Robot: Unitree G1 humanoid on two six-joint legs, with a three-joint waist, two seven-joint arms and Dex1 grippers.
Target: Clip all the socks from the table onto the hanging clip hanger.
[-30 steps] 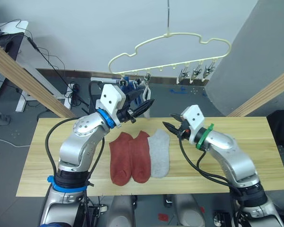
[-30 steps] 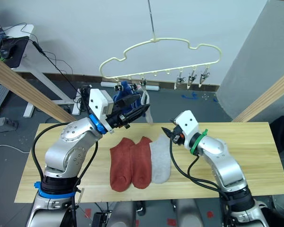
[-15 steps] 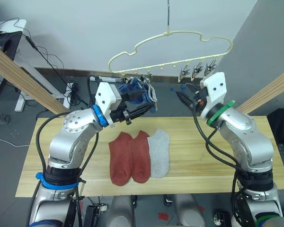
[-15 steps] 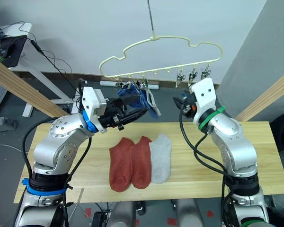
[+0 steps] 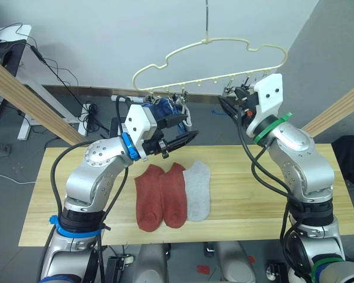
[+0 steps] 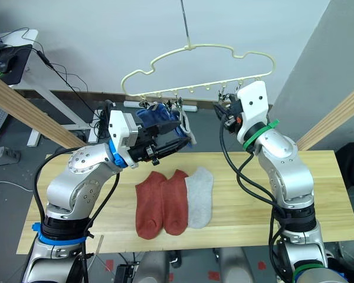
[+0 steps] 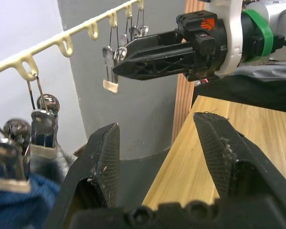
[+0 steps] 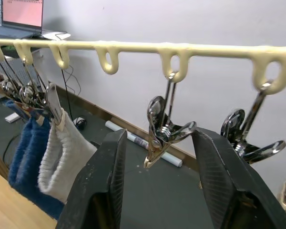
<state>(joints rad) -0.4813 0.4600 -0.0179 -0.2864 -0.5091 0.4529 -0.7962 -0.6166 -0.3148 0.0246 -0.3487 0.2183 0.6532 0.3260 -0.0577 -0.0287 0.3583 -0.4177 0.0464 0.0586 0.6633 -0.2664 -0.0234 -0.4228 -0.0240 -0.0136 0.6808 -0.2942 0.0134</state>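
Two rust red socks (image 5: pixel 160 196) and one light grey sock (image 5: pixel 198 191) lie side by side on the table (image 5: pixel 265 194). Above hangs the cream clip hanger (image 5: pixel 207 40); blue socks (image 8: pixel 26 138) and a grey sock (image 8: pixel 62 152) hang from the clips at its left end. My left gripper (image 7: pixel 157 123) is open and holds nothing, just below and in front of the hung socks. My right gripper (image 8: pixel 159 135) is up at the hanger bar (image 8: pixel 205 47), open, with a bare metal clip (image 8: pixel 164 129) between its fingers.
Thick wooden poles slant down at the left (image 5: pixel 29 94) and right (image 5: pixel 336 109) of the table. More bare clips (image 8: pixel 250 138) hang on the hanger's right part. Cables and a desk (image 5: pixel 12 35) are on the floor behind at the left.
My right gripper has risen from above the table to the hanger's free clips. My left gripper has stayed by the hung socks, at about the same height and pointing right.
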